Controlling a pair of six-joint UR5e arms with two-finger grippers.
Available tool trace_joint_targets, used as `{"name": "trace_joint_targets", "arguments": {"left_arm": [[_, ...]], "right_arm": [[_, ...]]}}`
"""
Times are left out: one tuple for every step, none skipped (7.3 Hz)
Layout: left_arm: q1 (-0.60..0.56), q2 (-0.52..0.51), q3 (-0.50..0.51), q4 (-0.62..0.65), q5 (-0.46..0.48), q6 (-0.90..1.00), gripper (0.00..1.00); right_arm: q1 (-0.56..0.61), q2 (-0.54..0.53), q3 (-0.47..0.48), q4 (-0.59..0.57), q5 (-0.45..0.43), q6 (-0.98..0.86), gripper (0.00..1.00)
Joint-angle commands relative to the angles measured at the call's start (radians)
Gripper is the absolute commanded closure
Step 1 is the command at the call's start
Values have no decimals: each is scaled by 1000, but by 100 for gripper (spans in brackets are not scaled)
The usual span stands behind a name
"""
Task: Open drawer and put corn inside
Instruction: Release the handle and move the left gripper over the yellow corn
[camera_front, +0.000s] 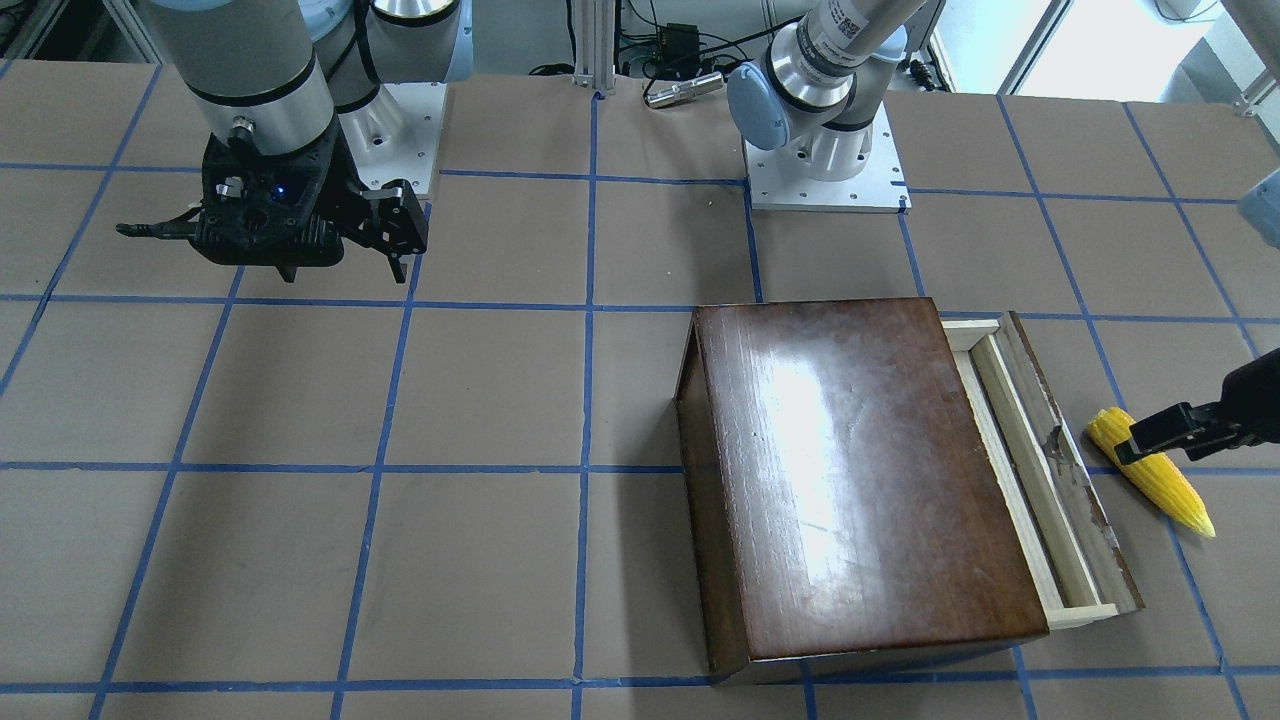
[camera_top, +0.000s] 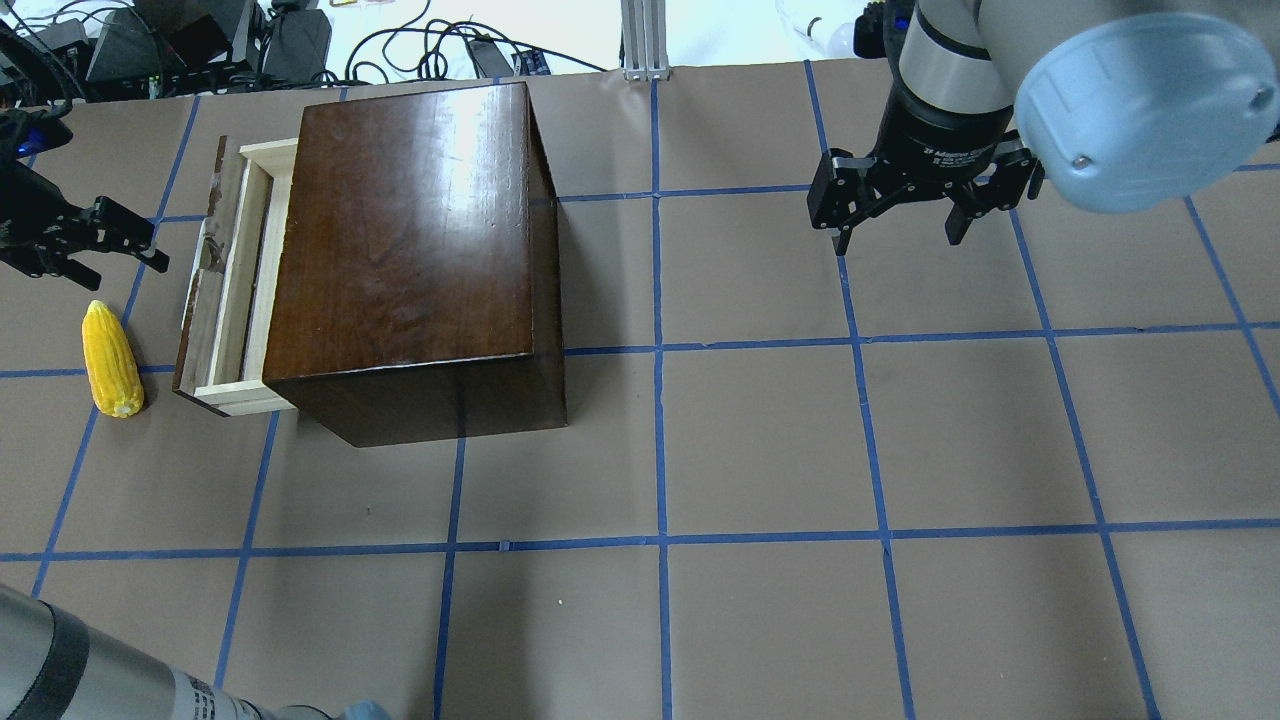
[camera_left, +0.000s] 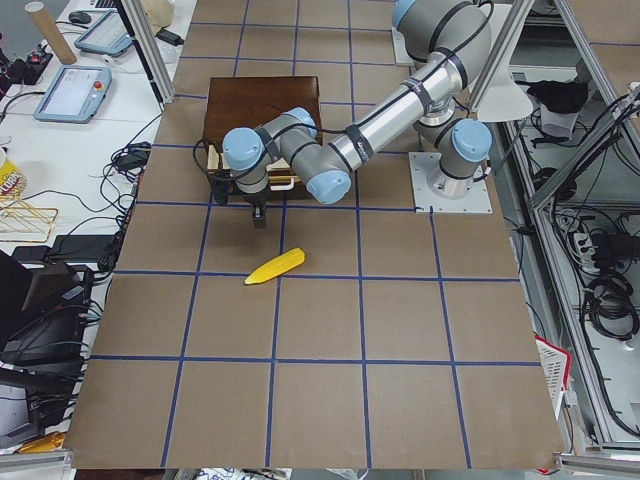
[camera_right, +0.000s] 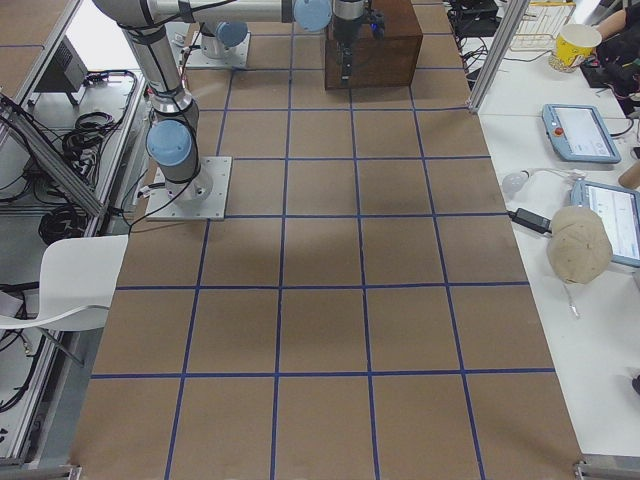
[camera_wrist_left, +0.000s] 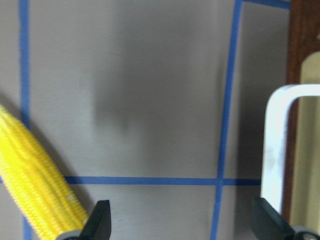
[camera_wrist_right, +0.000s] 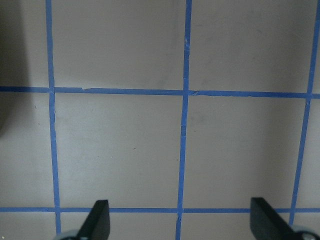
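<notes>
- The opening step looks partly done — the drawer stands out from the left side of the dark box, with a narrow strip of its pale tray showing behind the worn brown front panel.
- The tray is empty as far as I can see; nothing yellow lies in it.
- The corn lies flat on the table, outside the drawer and just beside its front panel, not touching it.
- It runs roughly along the panel, with its pointed tip away from my base and its thick end nearer me.
- It is a bright yellow, tapered cob with neat rows of kernels, and looks whole.
- My left gripper hovers above the table between corn and drawer, fingers spread wide and holding nothing; the cob sits just outside one fingertip in my wrist view.
- My right gripper hangs well apart on the other side of the box, also wide open and empty.
- What is left, I judge: perhaps pulling the drawer out further — the exposed strip looks tight for the cob — then gripping the corn, lifting it and laying it lengthwise in the tray.
</notes>
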Motion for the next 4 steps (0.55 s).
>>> {"name": "trace_joint_targets", "arguments": {"left_arm": [[13, -46, -6, 115, 113, 7, 0], [51, -80, -6, 156, 117, 9, 0], [91, -112, -9, 168, 115, 41, 0], [100, -138, -9, 168, 118, 80, 0]], "right_arm": [[0, 0, 0, 0, 0, 0, 0], [0, 0, 0, 0, 0, 0, 0], [0, 0, 0, 0, 0, 0, 0], [0, 0, 0, 0, 0, 0, 0]]}}
